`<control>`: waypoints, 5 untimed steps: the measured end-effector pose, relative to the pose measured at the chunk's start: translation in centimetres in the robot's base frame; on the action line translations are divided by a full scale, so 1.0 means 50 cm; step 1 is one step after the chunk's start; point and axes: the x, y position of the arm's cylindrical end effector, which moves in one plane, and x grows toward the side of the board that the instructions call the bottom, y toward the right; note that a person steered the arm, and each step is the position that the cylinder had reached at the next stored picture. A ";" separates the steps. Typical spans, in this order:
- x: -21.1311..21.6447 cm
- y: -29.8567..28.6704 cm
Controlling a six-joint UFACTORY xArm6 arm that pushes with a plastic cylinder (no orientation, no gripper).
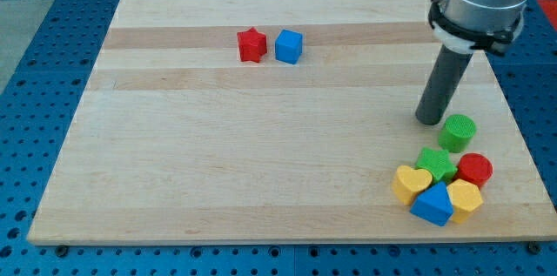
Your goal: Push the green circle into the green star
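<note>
Blue triangle (432, 204): one, lower right.
Green circle (458, 131): one ridged cylinder, just above green star (436, 163).
My tip (430, 120): just left of circle; no hand.

A red star (251, 45) and a blue cube (288, 46) sit side by side near the wooden board's (218, 163) top edge, seemingly just apart. At the view's bottom right a red cylinder (475, 170), a yellow heart (411, 183), a blue block (433, 205), perhaps triangular, and a yellow block (466, 197) huddle together. The board rests on a blue perforated table (35, 67).
</note>
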 end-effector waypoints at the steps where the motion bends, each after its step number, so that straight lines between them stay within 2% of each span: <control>1: 0.000 0.058; 4: 0.030 0.079; 5: 0.068 0.079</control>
